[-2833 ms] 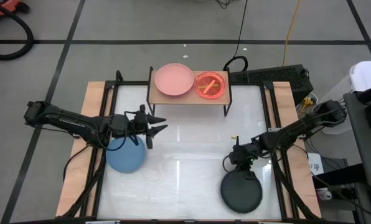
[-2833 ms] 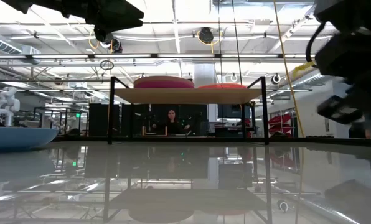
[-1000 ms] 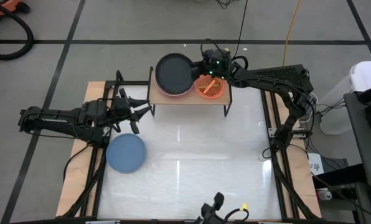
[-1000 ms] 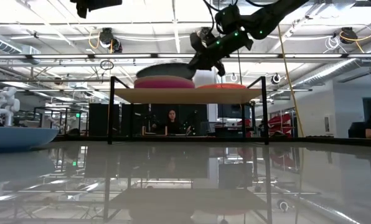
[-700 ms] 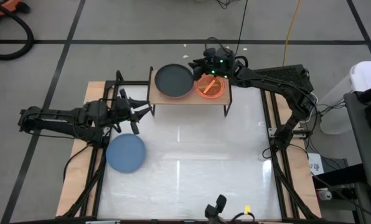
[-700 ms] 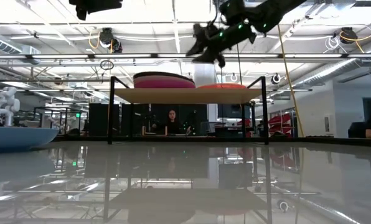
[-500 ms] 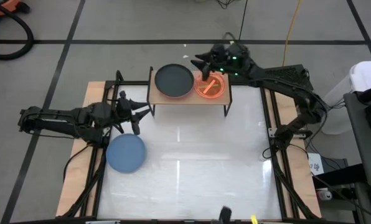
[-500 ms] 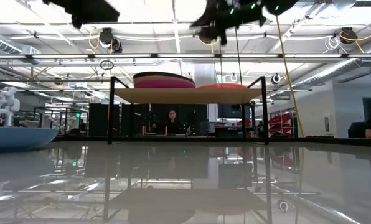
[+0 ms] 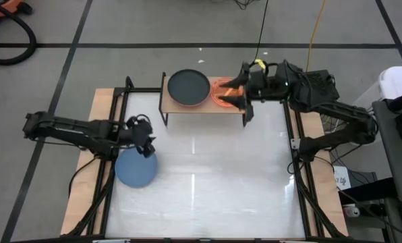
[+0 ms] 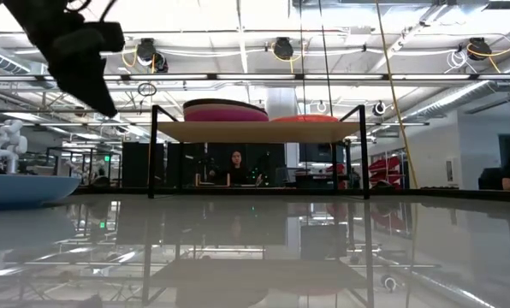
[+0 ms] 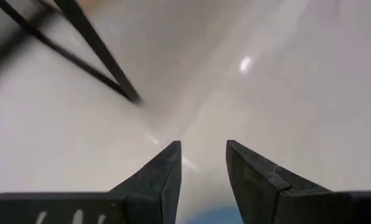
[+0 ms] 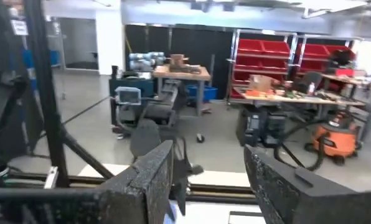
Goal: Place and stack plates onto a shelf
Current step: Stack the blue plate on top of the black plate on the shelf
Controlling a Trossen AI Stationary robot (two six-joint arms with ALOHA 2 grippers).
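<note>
Black plate tops our shelf; right end effector hovers open, empty, over the orange plate. Left end effector, open, empty, above the blue plate.

The middle and right of the white table are lying bare, leaving open room for passing. The blue plate is sitting at the left edge, with the left gripper hanging just over its far rim, fingers slightly parted. The right gripper, fingers spread, is hovering above the orange plate on the shelf, crowding the shelf's right half; the black plate is filling its left half.
</note>
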